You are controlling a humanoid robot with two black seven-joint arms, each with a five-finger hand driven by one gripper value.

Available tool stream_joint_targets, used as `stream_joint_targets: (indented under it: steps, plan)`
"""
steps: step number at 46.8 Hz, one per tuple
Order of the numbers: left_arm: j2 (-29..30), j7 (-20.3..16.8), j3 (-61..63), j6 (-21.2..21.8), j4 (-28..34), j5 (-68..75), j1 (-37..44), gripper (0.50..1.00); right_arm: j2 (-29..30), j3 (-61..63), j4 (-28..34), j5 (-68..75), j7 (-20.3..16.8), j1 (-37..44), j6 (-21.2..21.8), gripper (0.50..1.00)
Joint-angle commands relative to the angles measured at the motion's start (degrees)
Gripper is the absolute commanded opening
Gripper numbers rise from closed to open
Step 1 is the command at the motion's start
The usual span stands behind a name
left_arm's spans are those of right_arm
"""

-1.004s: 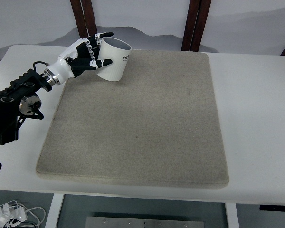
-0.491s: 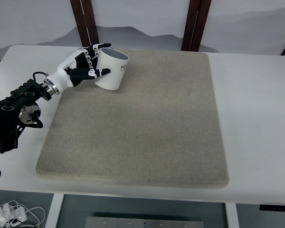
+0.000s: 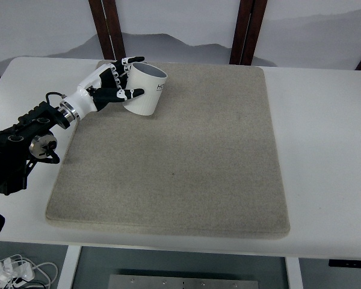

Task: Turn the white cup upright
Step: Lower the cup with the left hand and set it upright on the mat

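white cup is held mouth-up, tilted slightly, above far-left corner of the grey mat; plain white, dark lettering partly visible on its side; flip looks nearly done, left robot hand wraps it, fingers around the wall; next move likely needs settling the base flat, then letting go without tipping; mat lies on the white table

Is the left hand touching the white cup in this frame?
Touching. The top view shows the left hand wrapped around the white cup above the far left corner of the mat, one finger over its rim and another against its side.
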Motion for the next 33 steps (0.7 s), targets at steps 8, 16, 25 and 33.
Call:
stream_joint_targets:
  steps: [8,16,25,33]
  plan:
    - [0.0,0.01,1.08,2.19,0.15,0.17,0.11,0.529,0.0,0.0,0.03,0.0,0.0,0.0,0.0,0.952]
    - [0.0,0.01,1.78,2.37,0.15,0.17,0.2,0.589,0.0,0.0,0.03,0.0,0.0,0.0,0.0,0.952]
    - [0.0,0.01,1.7,2.54,0.15,0.08,1.51,0.741,0.0,0.0,0.03,0.0,0.0,0.0,0.0,0.952]
    - [0.0,0.01,1.43,2.28,0.06,0.08,1.87,0.887,0.0,0.0,0.03,0.0,0.0,0.0,0.0,0.952]
